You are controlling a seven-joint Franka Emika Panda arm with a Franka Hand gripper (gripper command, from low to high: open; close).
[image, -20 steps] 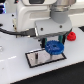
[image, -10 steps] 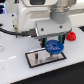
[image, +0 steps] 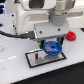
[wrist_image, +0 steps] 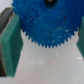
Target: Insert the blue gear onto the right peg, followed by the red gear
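Pincer (image: 52,46) clamped on the blue gear (image: 52,49), over the plate (image: 31,59) mid-counter (peg hidden); keep gear level, lower slowly, 1 straight descent.

White arm bent low, wrist pointing straight down, jaws closed around the blue gear (image: 52,48).

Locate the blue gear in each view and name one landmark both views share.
Exterior view: the blue gear hangs under the gripper, above the grey plate.
Wrist view: the blue gear fills the area between the green finger pads.
Shared landmark: the gear's toothed rim.
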